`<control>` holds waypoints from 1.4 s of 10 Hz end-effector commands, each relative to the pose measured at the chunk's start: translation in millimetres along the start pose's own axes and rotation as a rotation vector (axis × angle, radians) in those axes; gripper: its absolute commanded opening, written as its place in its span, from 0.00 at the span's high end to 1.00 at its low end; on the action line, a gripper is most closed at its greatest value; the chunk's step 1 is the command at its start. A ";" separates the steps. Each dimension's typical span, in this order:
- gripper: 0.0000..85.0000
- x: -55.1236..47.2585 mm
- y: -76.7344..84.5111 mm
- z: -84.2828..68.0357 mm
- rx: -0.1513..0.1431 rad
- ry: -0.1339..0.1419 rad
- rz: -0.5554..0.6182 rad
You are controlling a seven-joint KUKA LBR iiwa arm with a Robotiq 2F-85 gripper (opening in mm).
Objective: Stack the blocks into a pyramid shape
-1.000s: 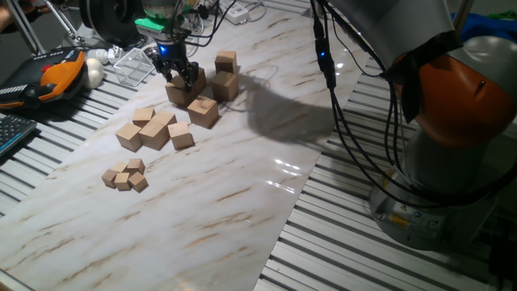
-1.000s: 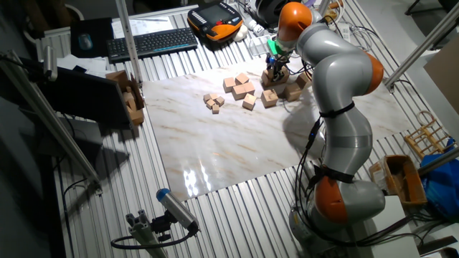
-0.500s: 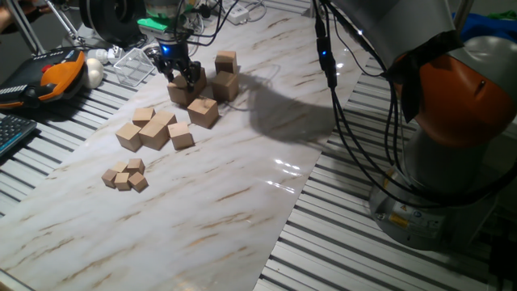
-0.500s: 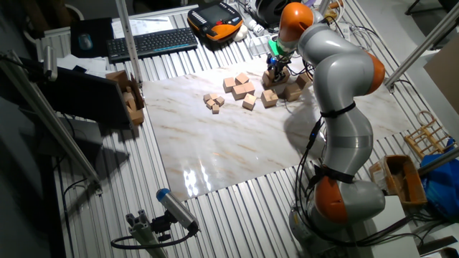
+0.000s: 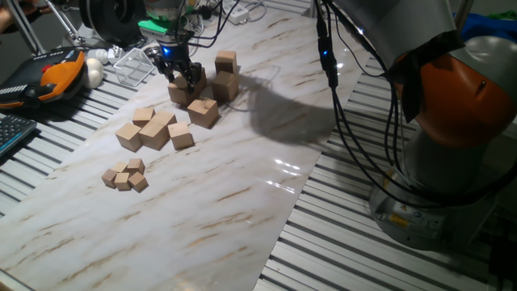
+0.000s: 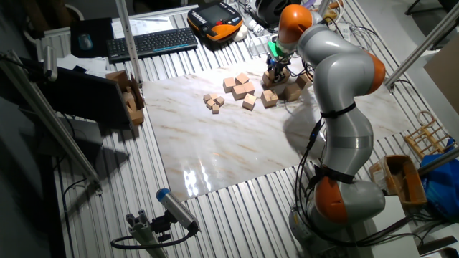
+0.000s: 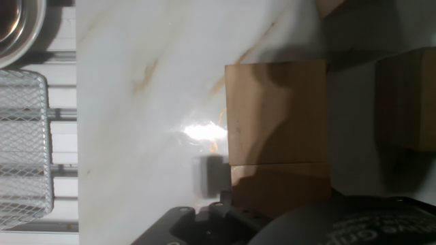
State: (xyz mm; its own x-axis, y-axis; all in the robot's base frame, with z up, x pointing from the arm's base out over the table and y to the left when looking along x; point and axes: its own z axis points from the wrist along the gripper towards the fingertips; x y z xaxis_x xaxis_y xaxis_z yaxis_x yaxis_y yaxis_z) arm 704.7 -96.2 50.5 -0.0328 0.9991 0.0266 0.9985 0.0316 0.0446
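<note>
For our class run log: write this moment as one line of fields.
phase: at block | tool: down over large block, grip unclear | nearby: two blocks side by side, loose block | pyramid: not built

Plain light-tan wooden blocks [image 5: 203,111] clustered at the far end of the marble tabletop [image 5: 242,178], one under the hand [image 5: 181,75], another standing behind a neighbour [image 5: 225,61]

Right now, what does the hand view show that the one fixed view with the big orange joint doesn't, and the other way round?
Only the hand view shows a wire mesh basket up close. Only the fixed view shows the medium cubes and the tiny cubes. Both show the large wooden block under the hand on the marble board.
</note>
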 end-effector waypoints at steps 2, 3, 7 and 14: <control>1.00 0.0 0.1 -0.3 -0.003 -0.002 0.000; 1.00 0.0 0.1 -0.2 -0.006 -0.002 0.001; 1.00 0.3 0.6 -0.5 -0.024 -0.004 0.003; 0.20 0.8 1.5 0.6 -0.027 -0.004 0.007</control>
State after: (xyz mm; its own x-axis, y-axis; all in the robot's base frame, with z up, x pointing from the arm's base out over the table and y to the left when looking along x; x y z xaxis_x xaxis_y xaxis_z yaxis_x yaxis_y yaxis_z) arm 705.9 -95.2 49.2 -0.0250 0.9994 0.0231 0.9972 0.0233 0.0706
